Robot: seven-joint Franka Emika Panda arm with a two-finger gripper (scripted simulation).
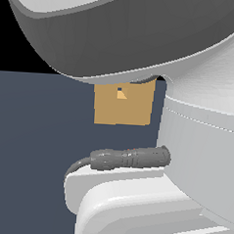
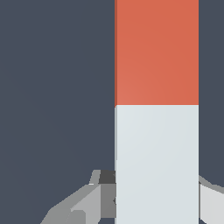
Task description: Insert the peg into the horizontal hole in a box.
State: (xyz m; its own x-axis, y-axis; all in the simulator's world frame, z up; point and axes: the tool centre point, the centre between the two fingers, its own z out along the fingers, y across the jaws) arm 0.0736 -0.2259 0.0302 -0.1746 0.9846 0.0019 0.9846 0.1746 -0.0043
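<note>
A tan box (image 1: 123, 107) is seen in the exterior view, only its top hidden behind the robot's arm, its horizontal hole (image 1: 121, 93) just visible near the top. In the wrist view, the peg (image 2: 156, 109) is seen close up, its white end flanked by the gripper (image 2: 153, 197); the jaws appear clenched on the peg. Misalignment could jam the peg against the box face.

Plain tan matte cube box (image 1: 123, 105): upper centre of exterior view, top edge hidden behind grey arm body, front face toward camera. Small dark horizontal hole (image 1: 121, 93) high on that face, lighter tan inside. Long square-section peg (image 2: 156, 109) fills wrist view: orange-red half adjoining white half, colour boundary mid-frame.
</note>
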